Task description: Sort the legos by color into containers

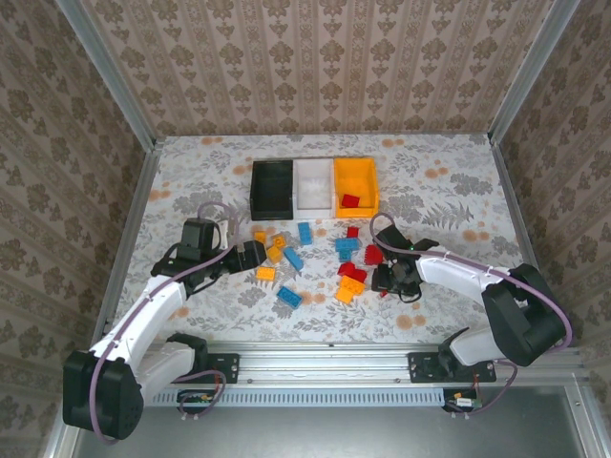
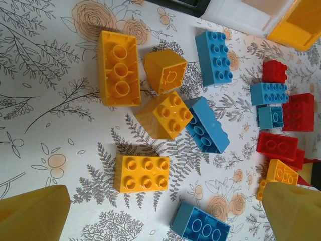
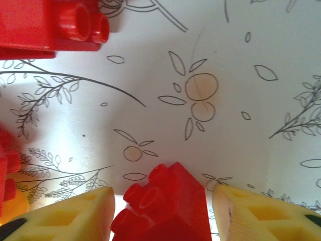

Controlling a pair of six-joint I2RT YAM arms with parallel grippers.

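We find the red brick [image 3: 165,213] squarely between the right tool's [image 3: 163,193] jaws, bottom centre; whether it is gripped, we cannot tell.

Beige damask-papered walls [image 1: 325,67] enclose the bench [image 1: 458,191] at nine, twelve and three o'clock, with aluminium posts [image 1: 108,76] at the corners. Its white cloth bears grey foliage and orange blossoms, evenly lit.

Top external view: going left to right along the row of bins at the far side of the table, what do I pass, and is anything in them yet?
black bin → white bin → orange bin, which has one red brick in it.
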